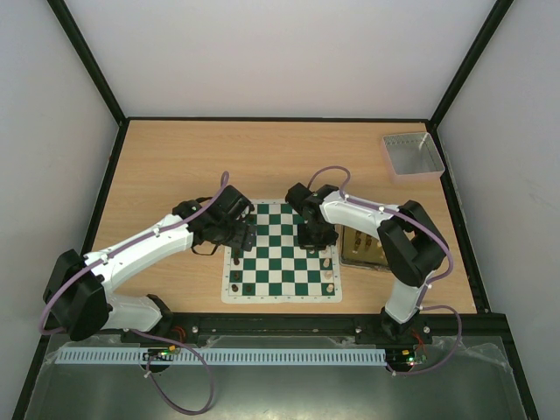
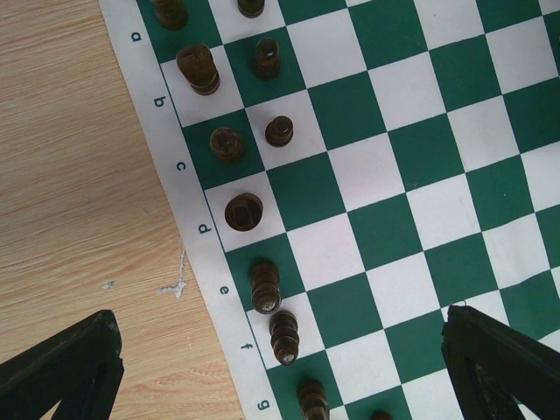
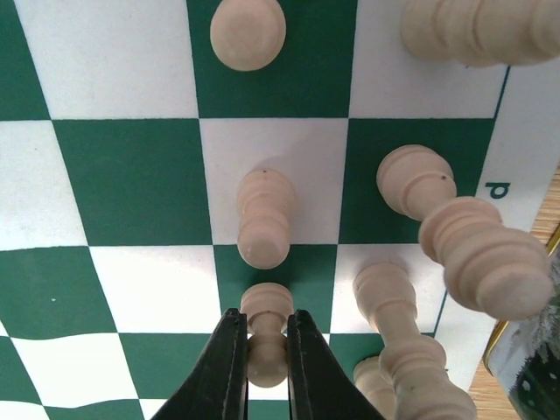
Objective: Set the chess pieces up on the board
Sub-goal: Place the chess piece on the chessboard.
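Note:
The green and white board (image 1: 289, 255) lies between the two arms. Black pieces (image 2: 244, 211) stand along its left edge, in rows a to g. Cream pieces (image 3: 264, 219) stand along its right edge. My left gripper (image 2: 280, 376) is open wide and empty above the black pieces (image 1: 238, 282), with one finger (image 2: 66, 372) over the wood and the other (image 2: 499, 367) over the squares. My right gripper (image 3: 266, 350) is shut on the neck of a cream pawn (image 3: 267, 308). The pawn's base is at a green square beside the other cream pawns. I cannot tell whether the base touches the board.
A translucent yellow tray (image 1: 360, 252) lies right of the board, under the right arm (image 1: 385, 223). A small grey tray (image 1: 411, 156) stands at the back right. Tall cream pieces (image 3: 486, 254) crowd close to the right of the held pawn.

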Robot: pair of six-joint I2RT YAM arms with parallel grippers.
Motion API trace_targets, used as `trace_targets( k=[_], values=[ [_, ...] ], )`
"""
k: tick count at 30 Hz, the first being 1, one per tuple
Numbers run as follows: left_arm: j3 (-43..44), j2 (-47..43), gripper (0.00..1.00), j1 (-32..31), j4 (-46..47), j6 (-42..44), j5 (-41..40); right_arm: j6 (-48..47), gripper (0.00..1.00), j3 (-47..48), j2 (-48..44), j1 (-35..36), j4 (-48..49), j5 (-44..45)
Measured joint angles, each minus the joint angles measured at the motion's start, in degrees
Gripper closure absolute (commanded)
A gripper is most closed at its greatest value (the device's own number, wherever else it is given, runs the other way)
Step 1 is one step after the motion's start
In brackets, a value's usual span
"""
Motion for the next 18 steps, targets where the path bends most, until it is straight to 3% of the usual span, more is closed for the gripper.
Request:
trace_targets(
  k=[9, 18],
  values=[
    [0.0, 0.0, 0.01, 0.0, 0.0, 0.0, 0.0, -0.2, 0.85, 0.0, 0.11, 0.0, 0.0, -0.17],
    [0.0, 0.0, 0.01, 0.0, 0.0, 0.0, 0.0, -0.37, 0.84, 0.0, 0.33, 0.0, 0.0, -0.39]
  ],
)
